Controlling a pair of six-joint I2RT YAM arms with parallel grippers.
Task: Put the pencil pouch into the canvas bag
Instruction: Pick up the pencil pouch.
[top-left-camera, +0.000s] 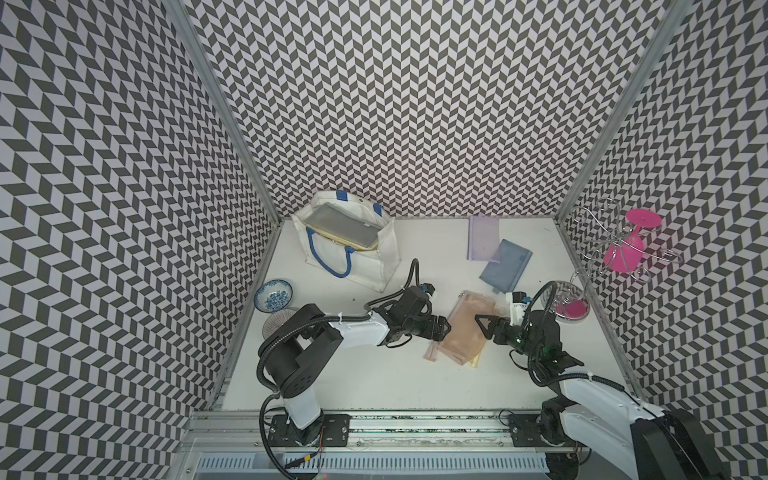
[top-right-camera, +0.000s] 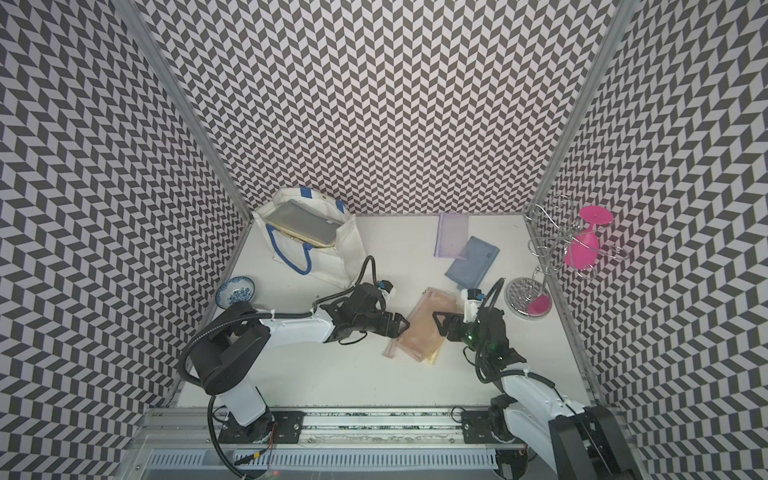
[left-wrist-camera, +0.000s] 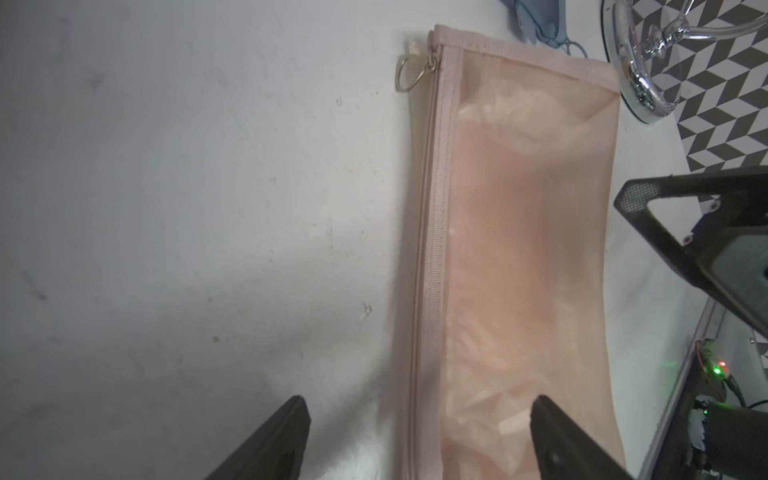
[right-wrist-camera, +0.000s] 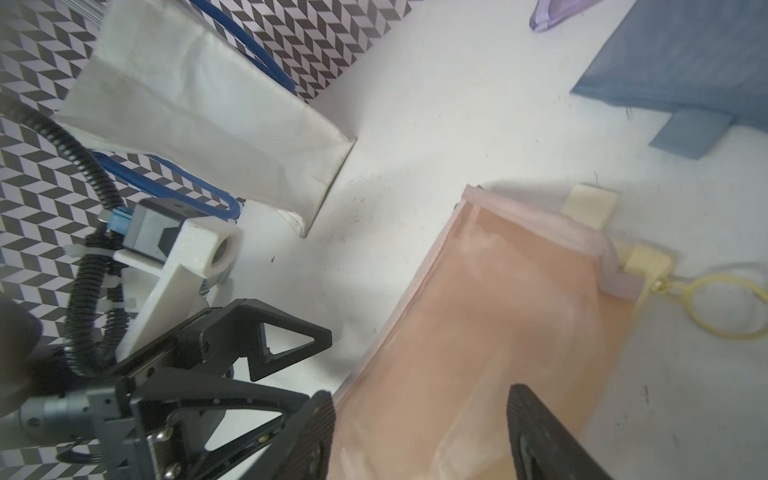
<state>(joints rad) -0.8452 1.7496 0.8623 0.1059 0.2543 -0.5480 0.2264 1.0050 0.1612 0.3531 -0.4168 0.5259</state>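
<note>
A white worktop (top-left-camera: 374, 374) sits inside zigzag-patterned walls, and two robot arms reach in from its near edge. In the back left corner stands the white canvas bag (top-left-camera: 384, 262) with blue rope handles. Its mouth is open upward and a flat grey case (top-left-camera: 345, 226) lies inside.

The peach mesh pencil pouch (top-left-camera: 461, 332) is not in the bag. It lies flat in the middle of the worktop, well apart from the bag, on top of a pink pouch (top-left-camera: 431, 354) and a yellow pouch (top-left-camera: 475, 362) whose edges peek out. A purple pouch (top-left-camera: 482, 237) and a blue pouch (top-left-camera: 505, 266) lie untouched at the back right.

The left hand (left-wrist-camera: 419, 401) is at the peach pouch's zip edge with jaws wide, one finger over the mesh and one over bare worktop. The right hand (right-wrist-camera: 422, 392) faces it from the opposite side, jaws also apart over the pouch and gripping nothing.

The task looks barely begun: the pouch is yet to be gripped, lifted, carried to the bag and dropped in.
</note>
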